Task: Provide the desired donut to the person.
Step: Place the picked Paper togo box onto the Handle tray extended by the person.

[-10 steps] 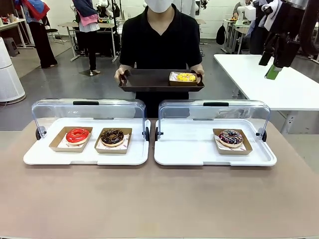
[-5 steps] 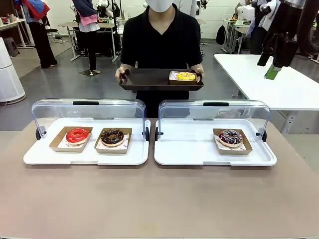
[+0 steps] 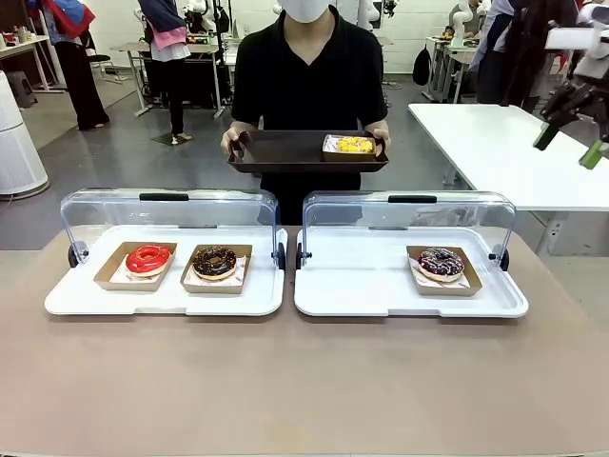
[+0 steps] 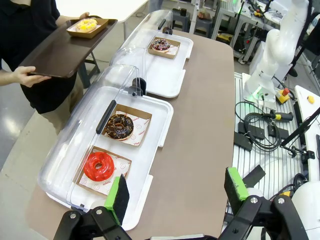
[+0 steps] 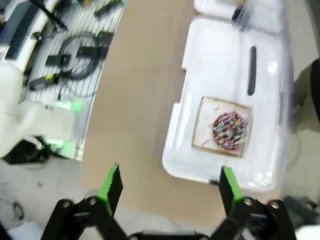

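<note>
Showing both arms poised high above the brown tabletop (image 3: 304,381), each pair of jaws spread wide and empty: the left jaws over the tabletop's left end, the right jaws tilted above its right end. The yellow-iced donut in its cardboard tray (image 3: 354,146) rests on the dark brown serving tray (image 3: 285,152), held level by the person in a black T-shirt (image 3: 306,76) beyond the tabletop's far edge.

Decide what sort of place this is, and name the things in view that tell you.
Probably a robotics lab staged as a donut counter: donuts sit in lidded white display cases, the person holds a serving tray, and cables trail beside the table.
</note>
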`<action>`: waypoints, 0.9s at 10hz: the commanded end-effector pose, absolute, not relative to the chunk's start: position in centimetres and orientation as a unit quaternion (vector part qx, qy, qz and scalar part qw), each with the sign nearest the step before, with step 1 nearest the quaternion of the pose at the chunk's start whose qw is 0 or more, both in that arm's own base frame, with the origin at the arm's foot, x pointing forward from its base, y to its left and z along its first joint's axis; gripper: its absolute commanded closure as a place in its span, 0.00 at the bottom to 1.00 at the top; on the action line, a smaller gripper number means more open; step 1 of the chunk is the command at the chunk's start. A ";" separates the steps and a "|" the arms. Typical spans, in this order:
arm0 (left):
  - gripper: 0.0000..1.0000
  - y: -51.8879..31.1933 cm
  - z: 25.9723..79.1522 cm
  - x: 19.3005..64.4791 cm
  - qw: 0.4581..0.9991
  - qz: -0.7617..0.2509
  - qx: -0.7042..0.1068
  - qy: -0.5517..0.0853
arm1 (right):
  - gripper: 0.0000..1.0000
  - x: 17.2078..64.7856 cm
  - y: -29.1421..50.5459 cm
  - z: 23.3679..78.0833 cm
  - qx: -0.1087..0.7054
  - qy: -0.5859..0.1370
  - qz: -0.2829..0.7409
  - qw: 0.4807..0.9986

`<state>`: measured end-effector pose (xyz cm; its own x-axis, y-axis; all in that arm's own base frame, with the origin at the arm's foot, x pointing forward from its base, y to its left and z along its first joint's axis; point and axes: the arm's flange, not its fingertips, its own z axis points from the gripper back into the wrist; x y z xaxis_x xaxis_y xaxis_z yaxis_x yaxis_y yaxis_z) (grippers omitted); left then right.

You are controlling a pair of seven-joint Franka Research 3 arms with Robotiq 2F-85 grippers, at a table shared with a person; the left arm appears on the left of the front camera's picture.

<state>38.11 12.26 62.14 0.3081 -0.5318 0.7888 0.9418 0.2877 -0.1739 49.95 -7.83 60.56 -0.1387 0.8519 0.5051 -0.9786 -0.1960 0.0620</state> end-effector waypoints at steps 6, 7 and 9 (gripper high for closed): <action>0.00 12.3 62.2 38.0 0.737 -0.501 -0.330 -0.312 | 0.00 52.4 -16.4 55.3 0.354 -0.305 0.563 0.682; 0.00 12.3 62.2 38.0 0.737 -0.501 -0.330 -0.312 | 0.00 51.6 -17.2 55.0 0.385 -0.307 0.581 0.648; 0.00 12.3 62.2 38.0 0.737 -0.501 -0.330 -0.312 | 0.00 50.0 -18.0 55.1 0.400 -0.319 0.603 0.612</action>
